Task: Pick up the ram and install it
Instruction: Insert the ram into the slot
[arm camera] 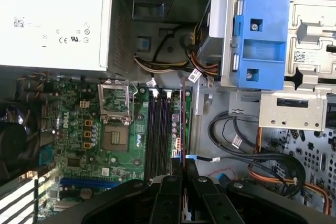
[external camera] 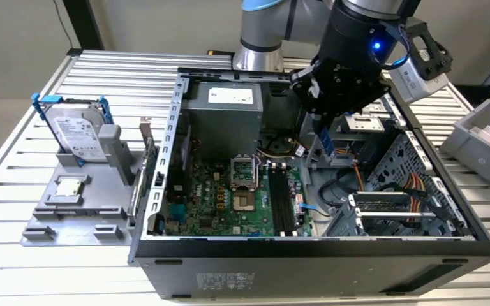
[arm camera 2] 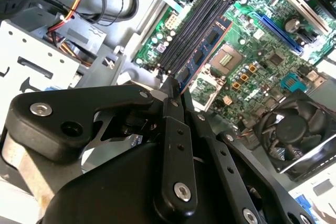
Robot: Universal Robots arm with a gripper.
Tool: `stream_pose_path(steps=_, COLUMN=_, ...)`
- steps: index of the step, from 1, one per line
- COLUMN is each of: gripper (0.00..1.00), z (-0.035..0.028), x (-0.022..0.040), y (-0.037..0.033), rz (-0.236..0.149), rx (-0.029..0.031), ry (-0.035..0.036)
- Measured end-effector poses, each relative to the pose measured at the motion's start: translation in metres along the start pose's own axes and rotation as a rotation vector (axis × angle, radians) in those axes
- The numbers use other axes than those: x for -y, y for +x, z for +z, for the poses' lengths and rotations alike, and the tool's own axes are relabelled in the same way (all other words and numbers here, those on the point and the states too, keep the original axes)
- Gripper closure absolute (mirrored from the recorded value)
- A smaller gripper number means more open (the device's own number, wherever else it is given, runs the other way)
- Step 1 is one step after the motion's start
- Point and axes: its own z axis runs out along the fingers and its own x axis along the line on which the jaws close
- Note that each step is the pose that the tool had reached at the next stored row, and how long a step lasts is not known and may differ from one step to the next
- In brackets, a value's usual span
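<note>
The hand [external camera: 323, 120] clamps the ram [external camera: 320, 145] above the memory slots [external camera: 281, 201]

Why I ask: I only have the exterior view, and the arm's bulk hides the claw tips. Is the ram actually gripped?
Observer: Yes. In the second wrist view the claw is shut on one end of the ram.
Operator: Is it lined up with a slot?
Observer: In the first wrist view it shows edge-on, parallel to the black slots, but its line falls beside them, not over one.
</note>
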Motion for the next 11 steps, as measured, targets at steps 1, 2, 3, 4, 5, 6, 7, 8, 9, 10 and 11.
stream_pose_path(steps=1, gripper=1.00, z=0.0000, x=0.0000, y=0.0000, rz=0.005, rx=0.0002, ry=-0.0001)
stream_pose_path(steps=2, gripper=1.00, z=-0.0001, x=0.0000, y=0.0000, rz=0.007, rx=0.0003, ry=-0.0003)
stream_pose_path(steps=3, gripper=1.00, z=-0.0003, x=0.0000, y=0.0000, rz=0.008, rx=0.0003, ry=-0.0003)
stream_pose_path(steps=4, gripper=1.00, z=-0.0003, x=0.0000, y=0.0000, rz=0.008, rx=0.0003, ry=-0.0003)
stream_pose_path(steps=5, gripper=1.00, z=-0.0004, x=0.0000, y=0.0000, rz=0.008, rx=0.0003, ry=-0.0003)
stream_pose_path(steps=6, gripper=1.00, z=-0.0004, x=0.0000, y=0.0001, rz=0.008, rx=0.0003, ry=-0.0001)
stream_pose_path(steps=7, gripper=1.00, z=-0.0004, x=0.0000, y=0.0001, rz=0.008, rx=0.0002, ry=0.0000)
stream_pose_path(steps=8, gripper=1.00, z=-0.0003, x=0.0000, y=0.0001, rz=0.008, rx=0.0002, ry=0.0003)
stream_pose_path(steps=9, gripper=1.00, z=0.0000, x=0.0000, y=0.0001, rz=0.008, rx=0.0002, ry=0.0006)
stream_pose_path(steps=10, gripper=1.00, z=0.0009, x=0.0001, y=0.0001, rz=0.009, rx=0.0002, ry=0.0011)
stream_pose_path(steps=11, gripper=1.00, z=0.0017, x=0.0001, y=0.0001, rz=0.009, rx=0.0002, ry=0.0014)
